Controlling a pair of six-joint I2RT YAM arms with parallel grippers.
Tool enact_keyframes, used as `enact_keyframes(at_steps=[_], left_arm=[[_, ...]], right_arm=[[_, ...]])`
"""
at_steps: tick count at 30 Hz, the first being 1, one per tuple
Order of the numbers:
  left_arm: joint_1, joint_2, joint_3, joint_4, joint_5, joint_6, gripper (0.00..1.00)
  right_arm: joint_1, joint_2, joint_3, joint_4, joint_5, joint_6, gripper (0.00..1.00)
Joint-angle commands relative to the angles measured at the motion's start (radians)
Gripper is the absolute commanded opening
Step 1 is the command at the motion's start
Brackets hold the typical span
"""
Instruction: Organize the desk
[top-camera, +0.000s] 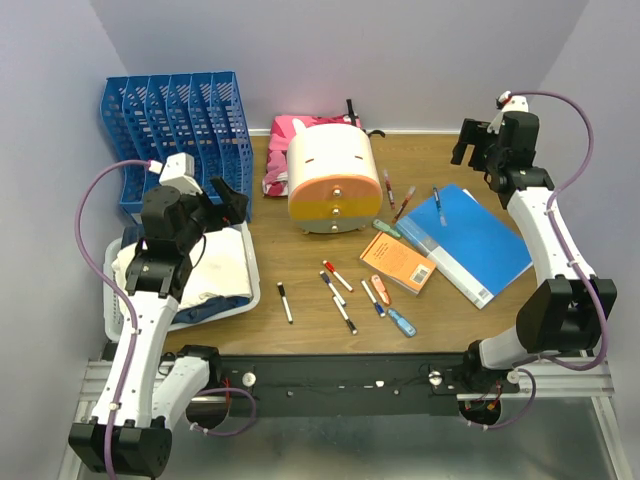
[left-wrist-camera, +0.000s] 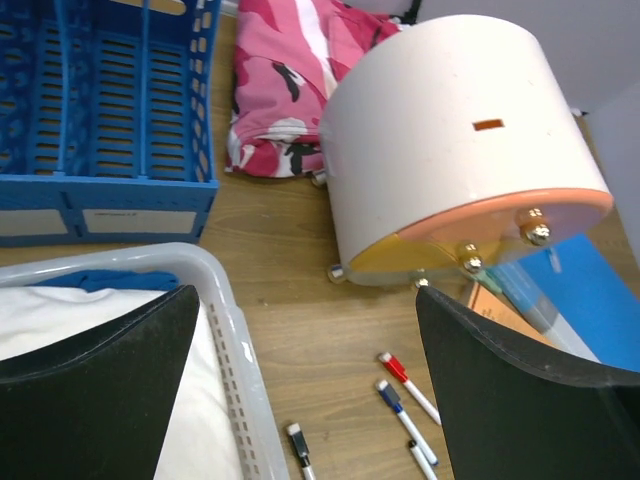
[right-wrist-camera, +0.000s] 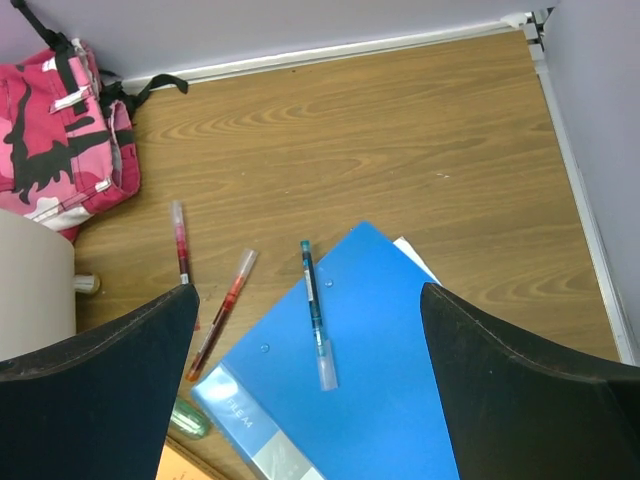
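Landmark: round cream drawer box (top-camera: 330, 185), standing upright on its feet; all positions below are taken from it.
Desk: the brown wood-grain desk (top-camera: 310, 265) runs under the box and out on every side of it. It is cluttered, and in my judgement sorting has not begun.
Left gripper: the left gripper (left-wrist-camera: 305, 298) has its fingers spread wide with nothing between them. It hovers left of the box and nearer the arms, over the rim of the white tray (left-wrist-camera: 235, 340).
Right gripper: the right gripper (right-wrist-camera: 308, 290) is likewise spread wide and empty. It is raised right of the box, above the blue folder (top-camera: 475, 240).
Desk relative to grippers: below both; neither touches the surface.
Loose items: markers (top-camera: 337, 277) are scattered in front of the box, and an orange notebook (top-camera: 398, 262) lies front-right of it. Two red pens (right-wrist-camera: 222, 315) lie just right of it, and a teal pen (right-wrist-camera: 316, 320) rests on the folder.
Step in hand (judged): choosing a first pick; the teal pen lies nearest the right gripper.
Recommended handling: descend straight with the fingers straddling the barrel, then close at mid-length. The pen may roll on the slick cover, so close slowly and avoid pinching the folder.
Risk: the box could shift if nudged.
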Motion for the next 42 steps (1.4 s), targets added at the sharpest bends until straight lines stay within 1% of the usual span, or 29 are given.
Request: enact_keyframes(at_steps=[1,3,4,5,6,7,8,9,10,12,13,15,17,20,24,25,26,30,38,42], left_arm=[[-0.014,0.018,0.048,-0.048,0.134,-0.009,0.99],[-0.043,0.018,0.045,-0.049,0.121,-0.020,0.99],[-0.059,0.009,0.032,-0.043,0.109,-0.029,0.99],[-0.073,0.004,0.018,-0.016,0.101,-0.053,0.99],[-0.111,0.001,0.006,0.000,0.085,-0.069,0.99],[-0.131,0.002,-0.011,0.012,0.072,-0.083,0.99],[-0.161,0.007,-0.017,0.024,0.056,-0.093,0.99],[-0.189,0.012,-0.019,0.026,0.034,-0.109,0.99],[-0.253,0.028,-0.021,0.029,0.000,-0.115,0.99],[-0.310,0.044,-0.021,0.037,-0.030,-0.139,0.99],[-0.364,0.062,-0.019,0.040,-0.046,-0.150,0.99],[-0.408,0.074,-0.016,0.050,-0.092,-0.170,0.99],[-0.464,0.088,-0.019,0.072,-0.130,-0.224,0.99],[-0.508,0.104,-0.027,0.102,-0.202,-0.309,0.97],[-0.548,0.146,-0.031,0.178,-0.248,-0.405,0.90],[-0.550,0.160,-0.025,0.194,-0.254,-0.429,0.86],[-0.551,0.194,-0.021,0.219,-0.261,-0.476,0.84],[-0.556,0.287,-0.001,0.290,-0.259,-0.582,0.79],[-0.559,0.496,0.133,0.310,-0.277,-0.687,0.70],[-0.562,0.559,0.180,0.310,-0.323,-0.722,0.65]], right_arm=[[-0.002,-0.005,0.003,-0.009,-0.049,-0.032,1.00],[-0.002,-0.005,-0.009,-0.017,-0.122,-0.094,1.00],[0.000,-0.004,-0.014,-0.033,-0.213,-0.140,1.00],[0.001,-0.005,-0.020,-0.038,-0.269,-0.204,1.00],[0.001,-0.004,-0.038,-0.041,-0.328,-0.238,1.00],[0.003,-0.004,-0.041,-0.061,-0.444,-0.275,1.00],[0.004,-0.001,-0.038,-0.079,-0.488,-0.337,1.00],[0.003,0.004,-0.034,-0.099,-0.519,-0.350,1.00],[0.004,0.016,-0.024,-0.139,-0.575,-0.364,1.00],[0.004,0.038,-0.001,-0.194,-0.625,-0.401,1.00],[0.004,0.059,0.011,-0.248,-0.655,-0.413,1.00],[0.004,0.073,0.034,-0.270,-0.647,-0.387,1.00],[0.004,0.081,0.029,-0.278,-0.657,-0.370,1.00],[0.004,0.073,0.002,-0.242,-0.682,-0.327,1.00],[0.004,0.079,-0.004,-0.224,-0.711,-0.298,1.00],[0.004,0.079,-0.007,-0.216,-0.715,-0.293,1.00],[0.004,0.079,-0.009,-0.210,-0.719,-0.284,1.00],[0.003,0.078,-0.020,-0.184,-0.725,-0.255,1.00],[0.004,0.062,-0.049,-0.139,-0.748,-0.201,1.00],[0.004,0.050,-0.060,-0.133,-0.752,-0.192,1.00]])
